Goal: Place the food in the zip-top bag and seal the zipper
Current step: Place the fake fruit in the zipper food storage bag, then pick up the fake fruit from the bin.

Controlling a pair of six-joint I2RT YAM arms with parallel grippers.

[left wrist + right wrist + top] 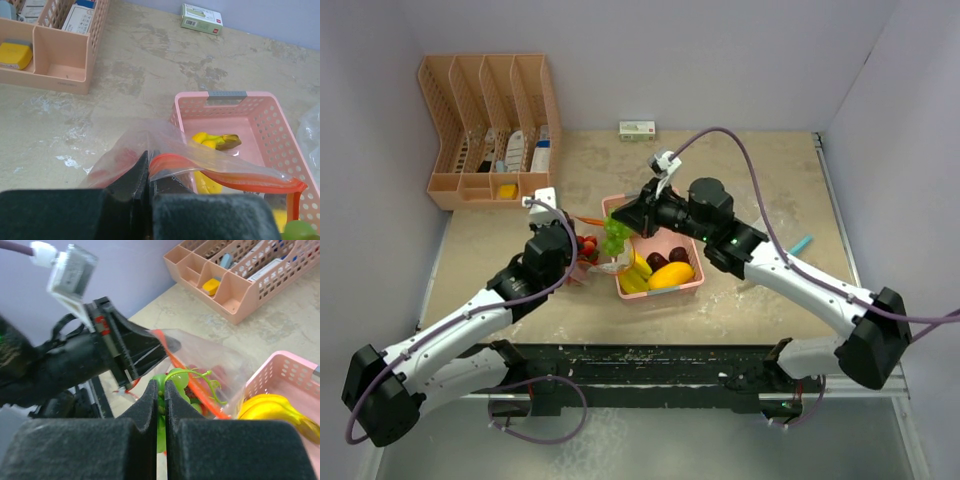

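Top external: mottled beige tabletop (760,180), lilac walls (720,60); my left gripper (149,162) pinches the zip-top bag (210,167), right gripper (164,392) pinches green grapes (176,376).

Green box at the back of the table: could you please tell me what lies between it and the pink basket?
Nothing: the stretch between the green box and the pink basket is bare, stained tabletop, seen in the left wrist view.
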